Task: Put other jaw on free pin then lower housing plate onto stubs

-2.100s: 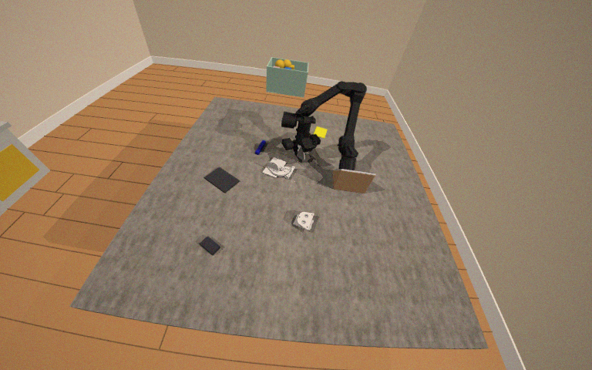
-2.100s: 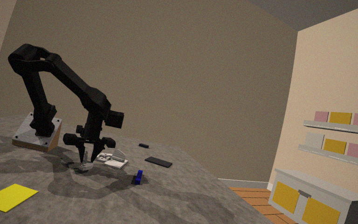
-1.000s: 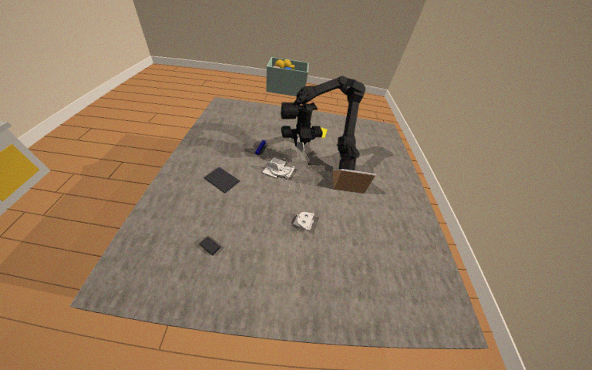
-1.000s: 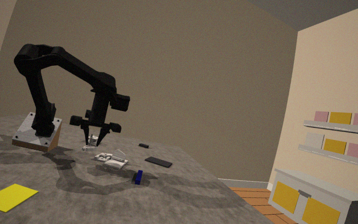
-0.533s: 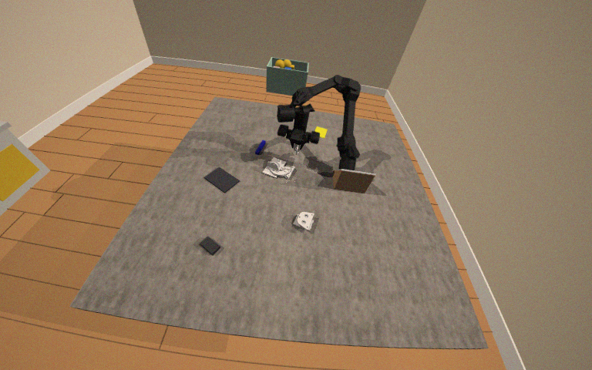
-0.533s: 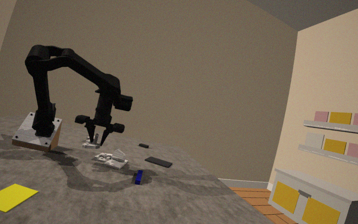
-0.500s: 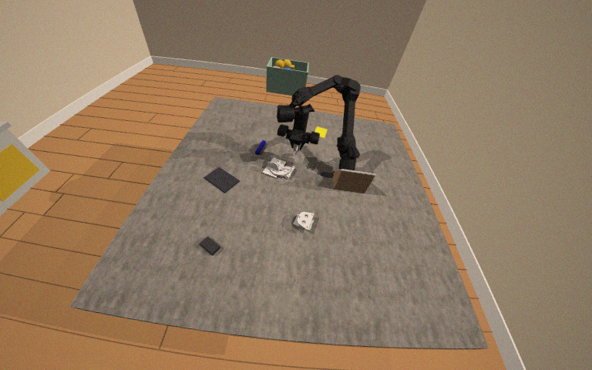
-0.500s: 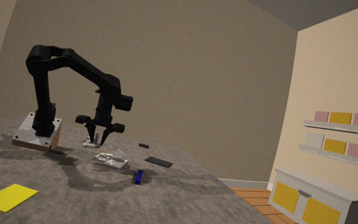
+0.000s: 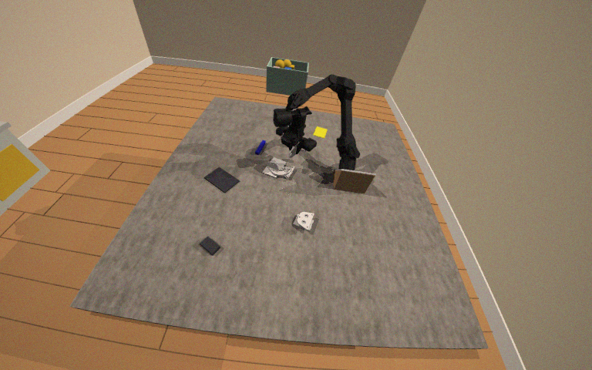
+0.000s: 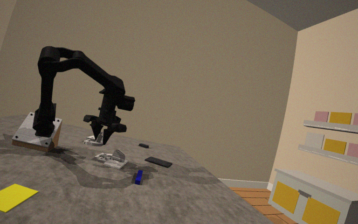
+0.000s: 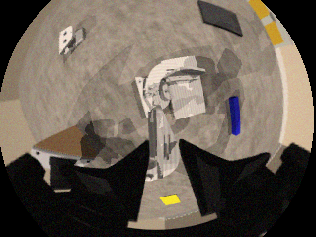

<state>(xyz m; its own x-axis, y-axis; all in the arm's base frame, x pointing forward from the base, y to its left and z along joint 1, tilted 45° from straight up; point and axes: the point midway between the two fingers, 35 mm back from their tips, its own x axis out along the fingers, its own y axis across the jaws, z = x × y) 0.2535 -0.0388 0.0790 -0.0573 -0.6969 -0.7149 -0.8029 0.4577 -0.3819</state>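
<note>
My gripper [image 9: 293, 151] [image 10: 100, 141] [image 11: 164, 142] is shut on the loose jaw [image 11: 160, 135], a white and grey piece that stands on edge between the fingers. It hangs above the mat, beside the base and apart from it. The white base [image 10: 113, 164] [image 11: 190, 106] [image 9: 268, 171] lies on the mat with the mounted jaw [image 10: 118, 156] [image 11: 169, 65] on it; that jaw's curved side sticks up. The free pin cannot be made out clearly. The white housing plate [image 9: 307, 218] [image 11: 64, 40], with two round holes, lies apart, nearer the top camera.
A blue bar [image 9: 260, 147] [image 10: 138, 177] [image 11: 234, 116] lies near the base. A large dark slab [image 9: 221, 179] [image 10: 158, 161] [image 11: 219, 18] and a small dark block [image 9: 210, 245] [image 10: 143, 145] lie farther off. A yellow square [image 9: 320, 132] [image 10: 16, 196] [image 11: 170, 199] lies on the mat. The arm's tilted mount [image 9: 354, 181] [image 10: 23, 132] is at one side.
</note>
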